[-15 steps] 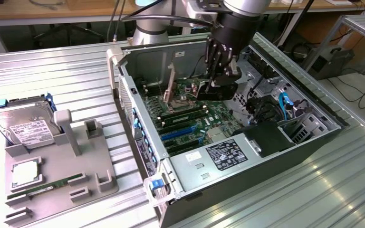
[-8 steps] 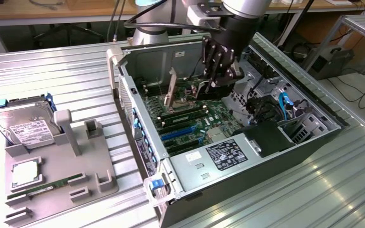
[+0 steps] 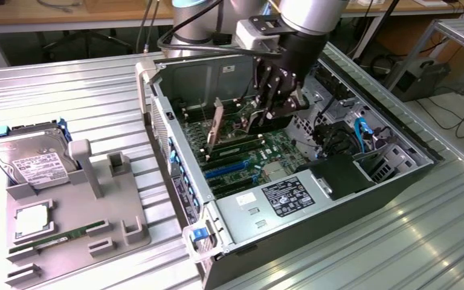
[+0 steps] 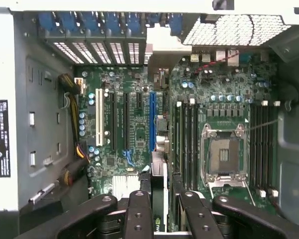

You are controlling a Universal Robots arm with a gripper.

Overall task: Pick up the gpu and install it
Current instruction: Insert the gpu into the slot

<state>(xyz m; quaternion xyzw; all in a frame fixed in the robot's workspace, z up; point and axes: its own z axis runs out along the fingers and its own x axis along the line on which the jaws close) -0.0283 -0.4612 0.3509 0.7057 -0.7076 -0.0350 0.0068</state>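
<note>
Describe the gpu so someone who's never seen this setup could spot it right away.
Find the open computer case lying on the metal table. Over its green motherboard, the gripper holds the gpu edge-down. It is a thin dark card standing upright in the fingers, unlike the flat memory sticks and blue slots below it.

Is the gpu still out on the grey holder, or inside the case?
Inside the open case: the gripper holds the gpu edge-down above the motherboard slots. Whether it is seated cannot be told.
</note>
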